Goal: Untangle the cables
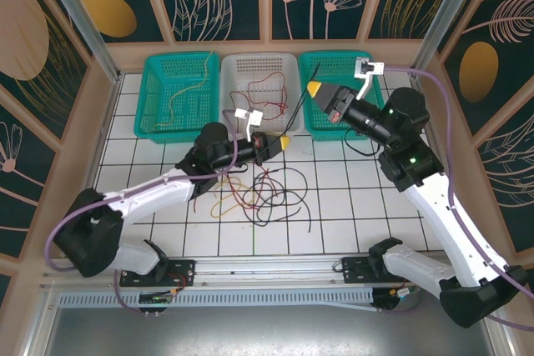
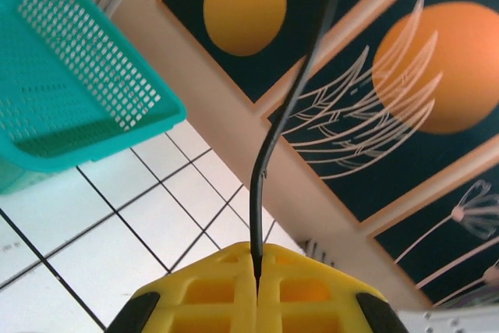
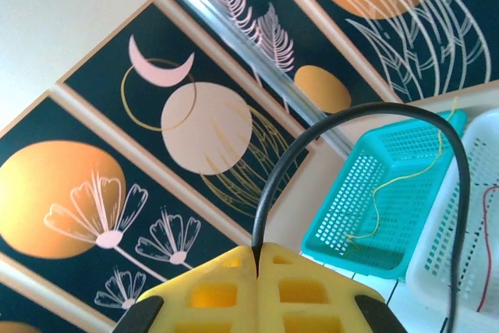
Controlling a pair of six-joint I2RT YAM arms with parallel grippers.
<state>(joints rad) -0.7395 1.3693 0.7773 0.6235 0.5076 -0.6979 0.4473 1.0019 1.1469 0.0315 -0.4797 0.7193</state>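
left end effector (image 2: 256,271): yellow fingers clamped tight on a black cable (image 2: 269,154), which comes right out of the seam between them and runs up past the camera
right end effector (image 3: 256,259): same deal, pinched closed on the black cable, which arcs up out of the fingers, curves over and drops down on the right
top view: both end effectors are up over the far half of the white tiled surface (image 1: 334,206), the right one in front of the right teal basket (image 1: 321,118), the left one closer to the middle, and the black cable runs as a short straight-ish line between them
cable pile (image 1: 254,193): red, yellow and black cables lying in a loose tangle on the surface, just on the near side of the left end effector
left teal basket (image 1: 158,114): far left of the row, has a yellow cable (image 1: 185,93) lying in it
white basket (image 1: 242,68): middle of the row, between the two teal ones, with a red cable (image 1: 265,87) inside
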